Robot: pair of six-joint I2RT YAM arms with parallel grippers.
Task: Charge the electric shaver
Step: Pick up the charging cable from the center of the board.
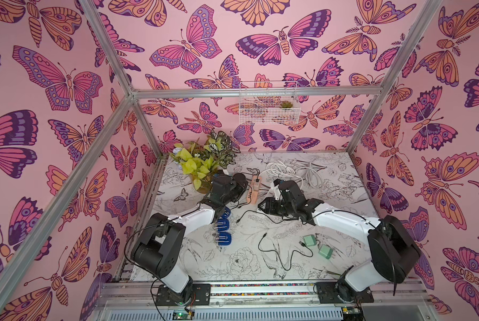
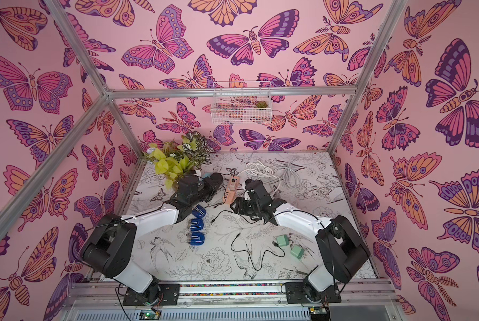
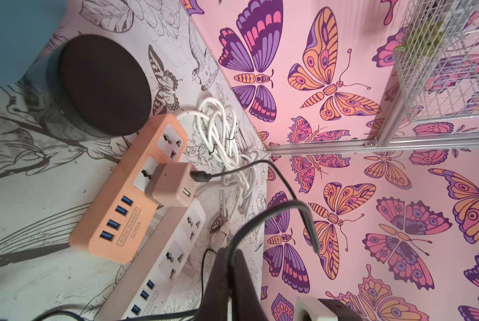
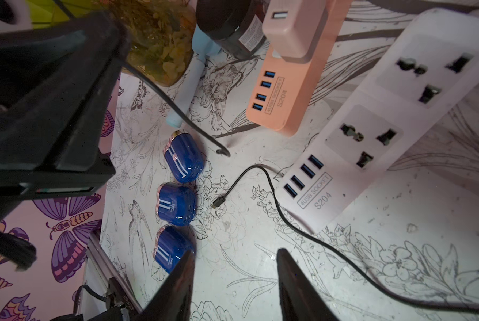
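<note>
Worktop (image 1: pixel 330 222) carries three blue shavers (image 1: pixel 222 225) in a row near its left edge. Shaver shells look smooth, rigid, light, likely slippery; grasp across the flat sides. Left gripper (image 3: pixel 230 255) is clamped on the limp black cable (image 3: pixel 285 206); right gripper (image 4: pixel 236 251) stands apart, empty.

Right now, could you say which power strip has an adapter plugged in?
The orange strip: an adapter sits in its socket; the white strip shows none.
</note>
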